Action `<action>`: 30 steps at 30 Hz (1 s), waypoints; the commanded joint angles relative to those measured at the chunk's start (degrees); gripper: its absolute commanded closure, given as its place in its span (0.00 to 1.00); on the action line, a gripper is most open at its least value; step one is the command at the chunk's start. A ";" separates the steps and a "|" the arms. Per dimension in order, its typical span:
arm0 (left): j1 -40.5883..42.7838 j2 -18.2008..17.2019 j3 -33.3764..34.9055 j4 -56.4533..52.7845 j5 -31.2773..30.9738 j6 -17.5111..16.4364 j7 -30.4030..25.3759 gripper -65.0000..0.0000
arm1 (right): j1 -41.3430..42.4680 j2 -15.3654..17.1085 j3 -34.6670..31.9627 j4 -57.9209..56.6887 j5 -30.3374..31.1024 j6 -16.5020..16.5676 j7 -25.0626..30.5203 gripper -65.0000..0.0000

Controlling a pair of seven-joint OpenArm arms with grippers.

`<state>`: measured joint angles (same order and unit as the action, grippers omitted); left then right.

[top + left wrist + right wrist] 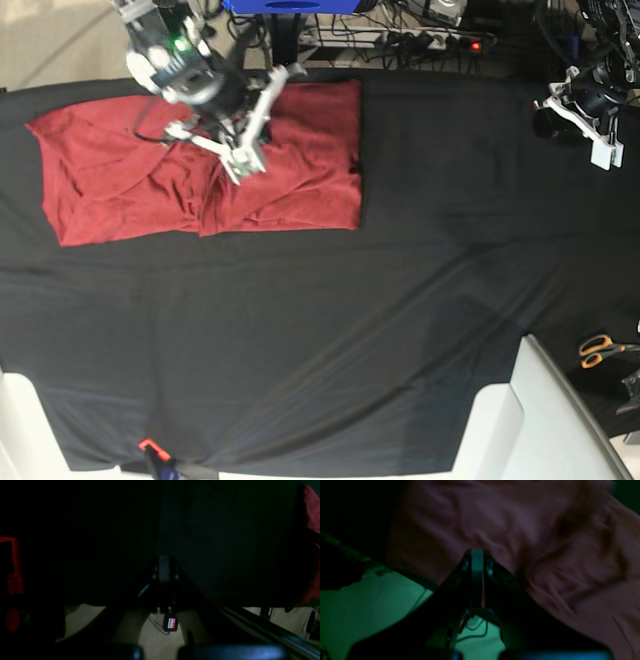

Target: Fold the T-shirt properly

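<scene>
Lying nearest, at the right front edge, one pair of orange-handled scissors (600,351) is seen on the black cloth (330,330). Farther back, one T-shirt (120,185) is spread at the far left, roughly folded. Over it the right gripper (238,165) is held pressed together, empty. At far right, the left gripper (603,152) is pressed together too.

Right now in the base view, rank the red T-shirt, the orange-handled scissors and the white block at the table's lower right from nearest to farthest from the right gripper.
1. T-shirt: directly under the right gripper, upper left.
2. White block: lower right, across the black cloth.
3. Scissors: far right edge, just beyond the block.
</scene>
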<state>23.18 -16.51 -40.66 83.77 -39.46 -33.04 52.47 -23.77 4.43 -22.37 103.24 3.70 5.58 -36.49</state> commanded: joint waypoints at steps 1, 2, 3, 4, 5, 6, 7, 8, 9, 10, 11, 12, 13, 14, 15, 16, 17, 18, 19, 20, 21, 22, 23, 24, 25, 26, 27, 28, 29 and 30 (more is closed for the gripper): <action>0.16 -1.03 -0.43 0.76 -0.84 -0.24 -0.82 1.00 | 0.78 0.19 0.17 -1.31 -0.32 -0.27 0.58 0.99; 0.25 -1.03 -0.43 0.76 -0.84 -0.24 -0.82 1.00 | 1.75 0.19 0.17 -3.33 -0.14 -0.27 0.75 0.99; 0.25 -1.03 -0.43 0.76 -0.84 -0.24 -0.82 1.00 | 2.36 0.19 0.52 -5.18 -0.14 -0.27 0.84 0.99; 0.25 -1.03 -0.43 0.76 -0.84 -0.24 -0.82 1.00 | 2.80 0.10 0.70 -6.41 -0.14 -0.27 0.84 0.99; 0.25 -1.03 -0.43 0.76 -0.84 -0.24 -0.82 1.00 | 3.24 0.10 1.05 -7.20 -0.14 -0.35 0.93 0.99; 0.25 -1.03 -0.43 0.76 -0.84 -0.24 -0.82 1.00 | 3.51 0.10 2.28 -7.72 -0.14 -0.35 0.93 0.99; 0.34 -1.03 -0.43 0.76 -0.84 -0.24 -0.82 1.00 | 3.51 0.01 4.04 -8.08 -0.06 -0.35 0.93 0.99; 0.34 -1.03 -0.43 0.76 -0.84 -0.24 -0.82 1.00 | 3.59 -0.69 5.97 -8.16 -0.06 -0.35 1.02 0.99; 0.34 -1.03 -0.43 0.76 -0.84 -0.24 -0.82 1.00 | 3.59 -1.22 8.00 -8.25 -0.06 -0.27 1.02 0.99; 0.34 -1.03 -0.43 0.76 -0.84 -0.24 -0.82 1.00 | 3.59 -1.48 10.19 -8.34 -0.06 0.00 1.02 0.99; 0.25 -1.03 -0.43 0.76 -0.84 -0.24 -0.82 1.00 | 3.59 -1.57 11.60 -8.34 -0.06 0.09 1.02 0.99; 0.25 -1.03 -0.43 0.76 -0.84 -0.24 -0.82 1.00 | 3.51 -1.57 12.92 -8.34 -0.06 0.09 1.02 0.99; 0.25 -1.03 -0.43 0.76 -0.84 -0.24 -0.82 1.00 | 3.42 -1.66 13.97 -8.16 -0.06 0.09 1.02 0.99; 0.16 -1.03 -0.43 0.76 -0.84 -0.24 -0.82 1.00 | 3.24 -1.74 14.77 -8.08 -0.06 0.09 1.02 0.99; 0.16 -1.03 -0.43 0.76 -0.84 -0.24 -0.82 1.00 | 3.15 -1.83 15.38 -7.99 -0.06 0.09 1.02 0.99; 0.16 -1.03 -0.35 0.76 -0.84 -0.24 -0.82 1.00 | 3.07 -1.83 16.08 -7.99 -0.06 0.09 1.02 0.99; 0.07 -1.03 -0.35 0.76 -0.84 -0.24 -0.82 1.00 | 3.07 -1.92 16.52 -7.99 -0.06 0.09 1.02 0.99; 0.07 -1.03 -0.35 0.76 -0.84 -0.24 -0.82 1.00 | 2.98 -2.01 16.61 -7.99 -0.06 0.09 1.02 0.99; 0.07 -1.03 -0.35 0.76 -0.84 -0.24 -0.82 1.00 | 2.63 -2.18 16.70 -7.99 -0.06 0.09 1.02 0.99; 0.07 -1.03 -0.35 0.76 -0.84 -0.24 -0.82 1.00 | 2.45 -2.71 16.79 -7.81 -0.06 0.09 1.02 0.99; 0.07 -1.03 -0.35 0.76 -0.84 -0.24 -0.82 1.00 | 2.36 -2.80 16.79 -7.02 -0.06 0.09 1.02 0.99; 0.07 -1.03 -0.35 0.76 -0.84 -0.24 -0.82 1.00 | 2.19 -2.89 16.79 -5.79 -0.06 0.09 1.02 0.99; 0.07 -1.03 -0.35 0.76 -0.84 -0.24 -0.82 1.00 | 2.10 -2.89 16.79 -4.38 -0.06 0.09 1.11 0.99; 0.07 -1.03 -0.35 0.76 -0.84 -0.24 -0.82 1.00 | 1.75 -2.89 16.79 -2.89 -0.06 0.09 1.37 0.99; 0.07 -1.03 -0.35 0.76 -0.84 -0.24 -0.82 1.00 | 1.22 -2.89 16.79 -1.40 -0.06 0.09 1.81 0.99; 0.07 -1.03 -0.35 0.76 -0.84 -0.24 -0.82 1.00 | 0.96 -2.80 16.44 0.01 -0.06 0.09 1.81 0.99; 0.07 -1.03 -0.43 0.76 -0.84 -0.24 -0.82 1.00 | 0.87 -2.80 16.26 0.63 -0.14 0.09 1.63 0.99; 0.07 -1.03 -0.43 0.67 -0.84 -0.24 -0.82 1.00 | 0.87 -2.80 16.26 0.80 -0.14 0.09 1.63 0.99; 0.07 -1.03 -0.43 0.67 -0.84 -0.24 -0.82 1.00 | 1.04 -2.80 16.17 0.54 -0.14 0.17 1.63 0.99; 0.07 -1.03 -0.43 0.67 -0.84 -0.24 -0.82 1.00 | 1.31 -2.71 16.00 -0.43 -0.14 0.26 1.81 0.99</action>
<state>23.18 -16.51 -40.66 83.77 -39.46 -33.04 52.47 -22.72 1.61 -6.26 102.21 3.60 5.63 -35.44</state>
